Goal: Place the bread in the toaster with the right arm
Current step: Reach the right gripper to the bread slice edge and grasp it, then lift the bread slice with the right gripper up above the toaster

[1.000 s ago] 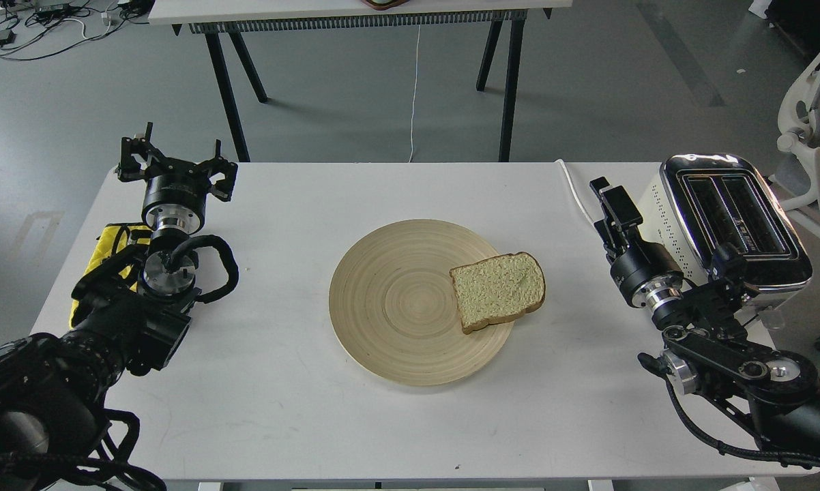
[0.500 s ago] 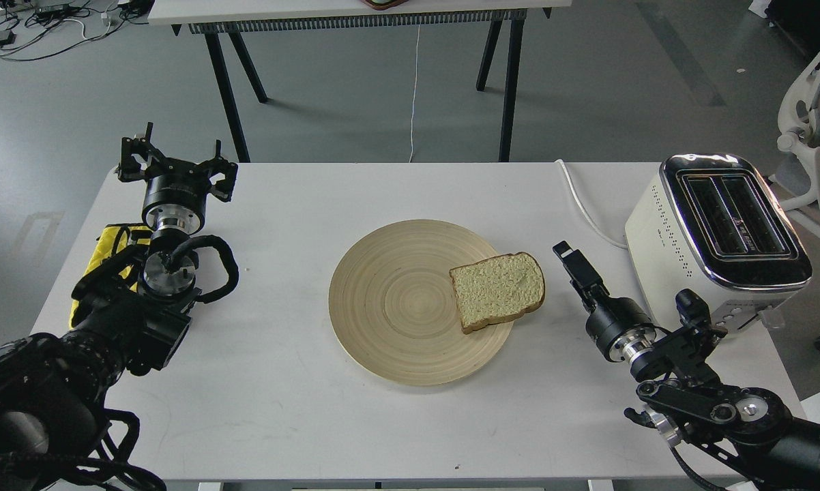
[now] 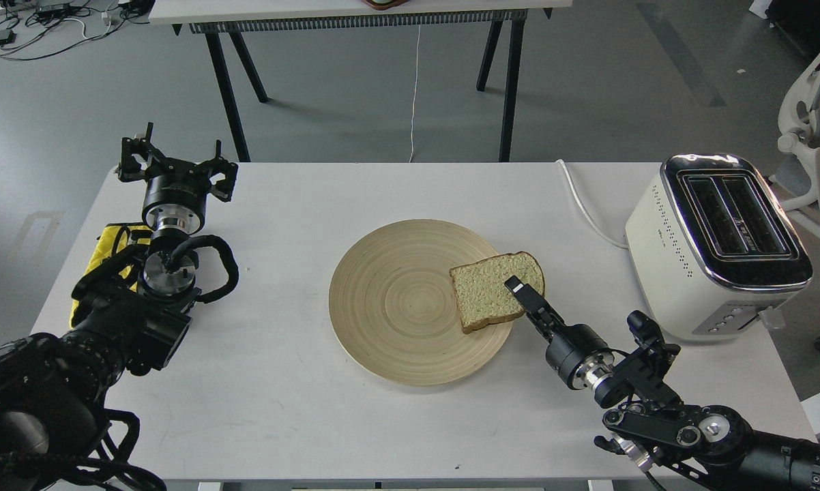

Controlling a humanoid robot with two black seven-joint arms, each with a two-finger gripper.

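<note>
While bread [image 3: 495, 294] lies on the plate [image 3: 396, 307], toaster [image 3: 717, 245] slots empty, right pincer [image 3: 519, 288] over bread, grip unclear.

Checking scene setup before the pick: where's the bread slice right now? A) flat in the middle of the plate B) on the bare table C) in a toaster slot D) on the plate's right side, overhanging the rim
D: the bread slice lies on the right side of the wooden plate, its right edge past the rim; both slots of the toaster look empty.
</note>
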